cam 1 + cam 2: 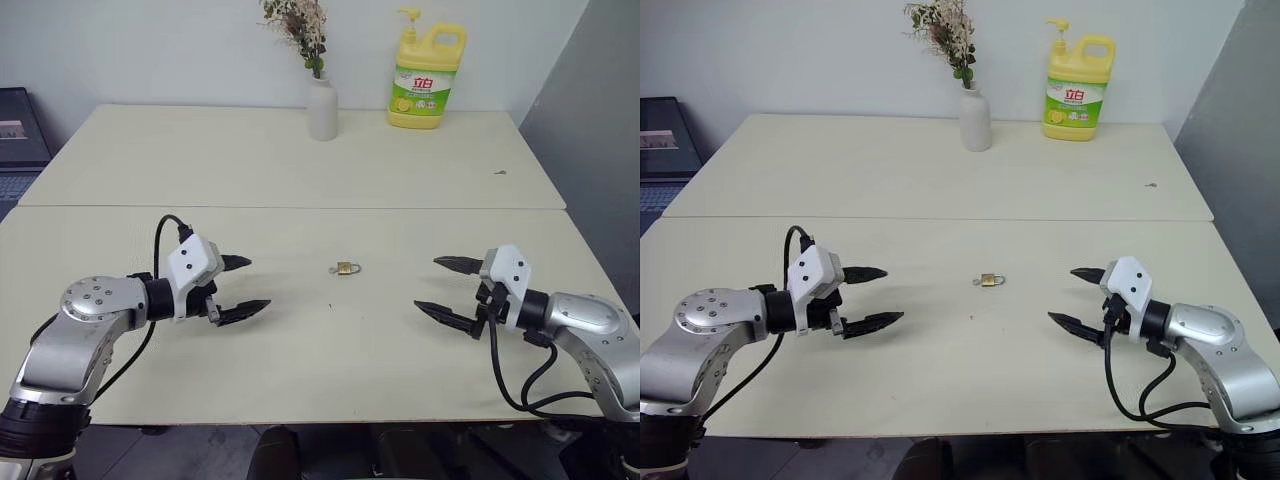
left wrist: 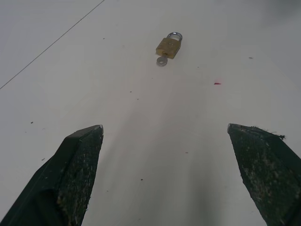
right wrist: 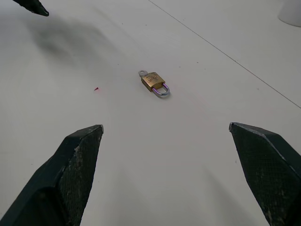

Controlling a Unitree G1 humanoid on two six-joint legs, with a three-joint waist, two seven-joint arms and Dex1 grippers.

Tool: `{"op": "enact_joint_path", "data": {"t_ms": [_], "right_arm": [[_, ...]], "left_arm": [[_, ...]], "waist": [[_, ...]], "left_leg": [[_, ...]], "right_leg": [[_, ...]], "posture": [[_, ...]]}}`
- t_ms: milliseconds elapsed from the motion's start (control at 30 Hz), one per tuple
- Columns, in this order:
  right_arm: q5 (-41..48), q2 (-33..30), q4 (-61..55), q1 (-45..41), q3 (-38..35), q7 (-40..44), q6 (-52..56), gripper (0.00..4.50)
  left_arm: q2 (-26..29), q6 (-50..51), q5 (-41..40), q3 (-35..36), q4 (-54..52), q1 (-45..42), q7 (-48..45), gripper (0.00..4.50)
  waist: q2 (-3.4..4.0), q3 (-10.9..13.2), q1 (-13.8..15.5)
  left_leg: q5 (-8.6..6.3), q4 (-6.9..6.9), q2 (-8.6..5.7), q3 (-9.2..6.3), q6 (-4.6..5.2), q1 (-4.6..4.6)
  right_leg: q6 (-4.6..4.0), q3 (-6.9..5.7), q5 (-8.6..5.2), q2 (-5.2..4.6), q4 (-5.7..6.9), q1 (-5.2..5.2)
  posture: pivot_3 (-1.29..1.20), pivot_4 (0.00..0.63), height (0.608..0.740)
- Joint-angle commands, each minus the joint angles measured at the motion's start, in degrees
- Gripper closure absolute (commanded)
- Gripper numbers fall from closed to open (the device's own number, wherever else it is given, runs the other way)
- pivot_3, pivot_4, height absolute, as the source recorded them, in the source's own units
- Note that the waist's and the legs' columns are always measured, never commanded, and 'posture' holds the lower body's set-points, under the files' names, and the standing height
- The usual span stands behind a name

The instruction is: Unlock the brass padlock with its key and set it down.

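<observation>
In the left eye view, the brass padlock (image 1: pixel 346 268) is seen lying flat on the pale worktop (image 1: pixel 300 180), roughly midway between the two arms and well apart from both. The left gripper (image 1: pixel 242 287) is held just above the worktop with its two black fingers spread wide and nothing between them. The right gripper (image 1: pixel 441 286) is likewise spread wide and empty, and both are pointed inward toward the padlock. At the far edge of the worktop a white vase (image 1: pixel 322 108) with dried flowers is set beside a yellow detergent bottle (image 1: pixel 426 78).

In the left wrist view, the padlock (image 2: pixel 169 45) is shown beyond the widely parted fingers (image 2: pixel 75 174), with the key (image 2: pixel 162 61) seated in the end of the lock body that faces the camera, and the shackle at the far end. A tiny red speck (image 2: pixel 217 83) is visible on the worktop near it.

In the right wrist view, the padlock (image 3: pixel 154 82) is seen ahead of the parted fingers (image 3: pixel 70 176), shackle toward the camera and key (image 3: pixel 143 73) at the far end.
</observation>
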Motion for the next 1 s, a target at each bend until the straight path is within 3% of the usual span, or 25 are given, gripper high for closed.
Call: {"op": "enact_joint_path", "data": {"t_ms": [33, 233, 467, 1000], "right_arm": [[0.7, 0.3, -1.4, -1.0, -0.4, 0.0, -0.1, 0.00], [0.5, 0.9, -1.5, -0.5, 0.1, -0.3, 0.0, 0.00], [1.0, 1.3, -1.6, -0.4, 0.6, 0.0, 0.4, 0.00], [-1.7, -0.5, 0.7, -2.7, 2.7, 3.6, -1.9, 0.00]], "left_arm": [[0.1, -0.6, -1.1, 1.2, -1.9, -1.0, -0.5, 0.05], [-0.9, -2.1, 1.0, 0.4, -2.7, -0.7, 1.9, 0.05], [-0.4, -10.0, 1.5, 0.5, -0.9, 1.3, -3.2, 0.05], [-0.3, -6.5, -2.5, 3.2, -2.3, 2.6, -4.2, 0.05]], "waist": [[0.00, 0.0, 0.0], [0.00, 0.0, 0.0], [0.00, 0.0, 0.0], [0.00, 0.0, 0.0]], "left_leg": [[0.00, 0.00, 0.00, 0.00, 0.00, 0.00], [0.00, 0.00, 0.00, -0.01, 0.00, -0.01], [0.00, 0.00, 0.00, 0.00, 0.00, 0.00], [0.00, 0.03, 0.00, 0.00, 0.00, 0.00]], "right_leg": [[0.01, 0.00, 0.00, 0.00, 0.00, 0.00], [0.00, 0.00, 0.00, 0.00, 0.00, 0.00], [0.00, 0.01, 0.00, 0.00, 0.00, 0.00], [0.00, 0.00, 0.01, 0.00, 0.01, 0.01]], "posture": [[0.00, 0.150, 0.740], [0.00, 0.150, 0.740], [0.00, 0.150, 0.740], [0.00, 0.150, 0.740]]}}
